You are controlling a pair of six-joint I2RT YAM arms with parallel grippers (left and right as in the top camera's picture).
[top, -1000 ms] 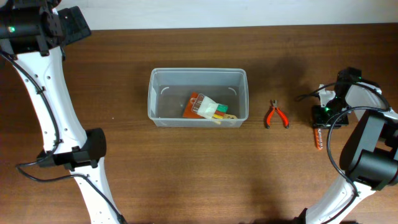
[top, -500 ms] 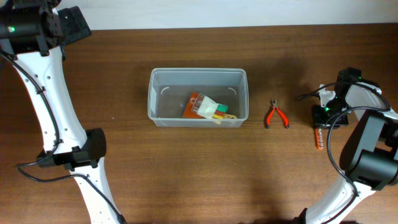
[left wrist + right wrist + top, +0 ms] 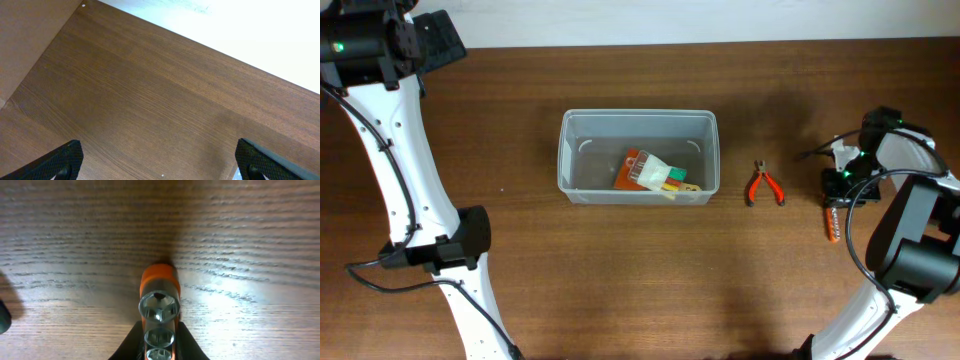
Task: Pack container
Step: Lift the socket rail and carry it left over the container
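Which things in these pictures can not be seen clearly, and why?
Items in the container: overhead, piled together and too small to name.
Orange tool: right wrist, near end cut off by bottom edge; overhead, right claw covers one end.
Right claw's grip: contact out of frame.

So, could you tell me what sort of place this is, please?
Probably a robot workbench for packing practice: a wooden table, a grey container partly filled, and small pliers lying beside it.

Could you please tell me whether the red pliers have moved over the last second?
No. The pliers lie in the same spot as before, with the same gap to the container.
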